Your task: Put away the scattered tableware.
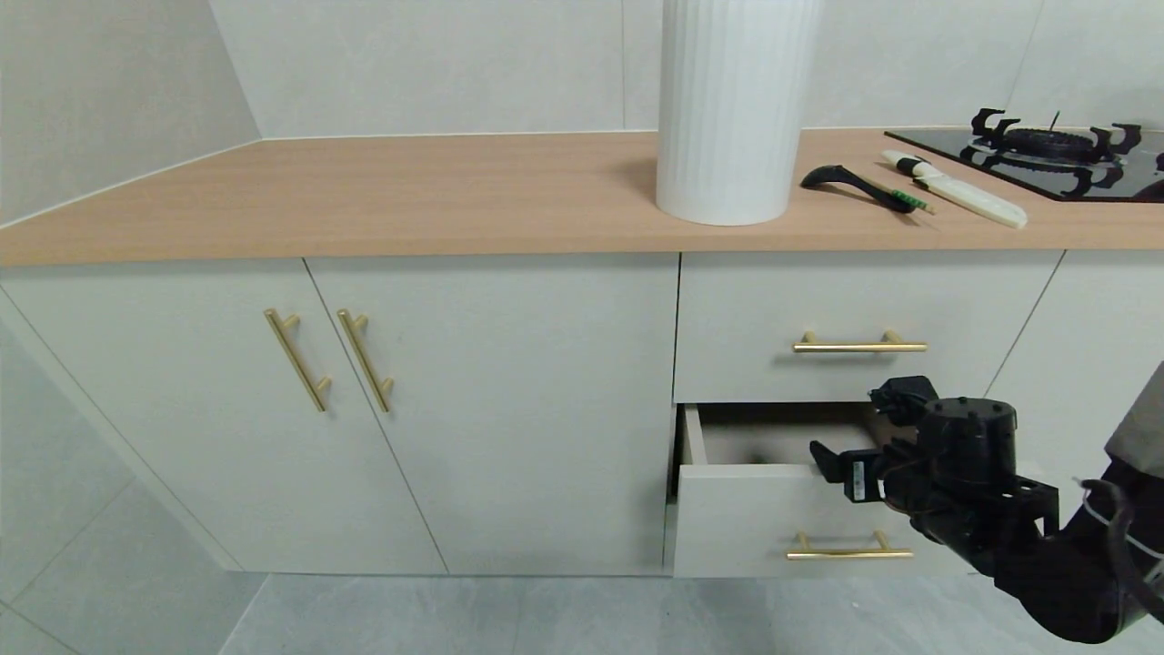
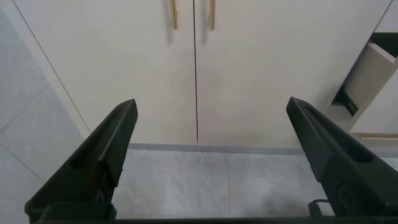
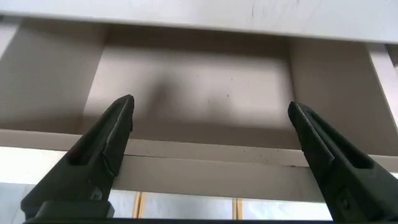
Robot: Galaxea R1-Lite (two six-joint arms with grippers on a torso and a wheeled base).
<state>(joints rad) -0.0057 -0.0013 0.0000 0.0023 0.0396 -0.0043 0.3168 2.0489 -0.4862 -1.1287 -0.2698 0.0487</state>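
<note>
Head view gives you the tableware at the upper right of the frame: two pieces lying on the wooden counter (image 1: 409,191), a black ladle (image 1: 855,182) with a striped handle and a white knife (image 1: 959,191), close together; you cannot tell whether they touch; they sit between one tall white ribbed vase (image 1: 732,109) and the black hob (image 1: 1046,150) at the right edge. Below the counter you can count two cabinet doors (image 1: 509,409) at left and centre and two drawers at right, with four gold bar handles, one on each; the upper drawer (image 1: 773,309) is closed and the lower drawer (image 1: 746,518) is pulled out. At the lower right, the right gripper (image 1: 855,428) hangs over the pulled-out drawer; one small white label on it is too small to read. Its wrist camera shows the right gripper (image 3: 208,112) above the drawer's bare inside, its two fingers spread wide with nothing between them. On the left wrist view, the left gripper (image 2: 211,109) faces the closed doors and the grey floor, its two fingers also spread wide and holding nothing.
</note>
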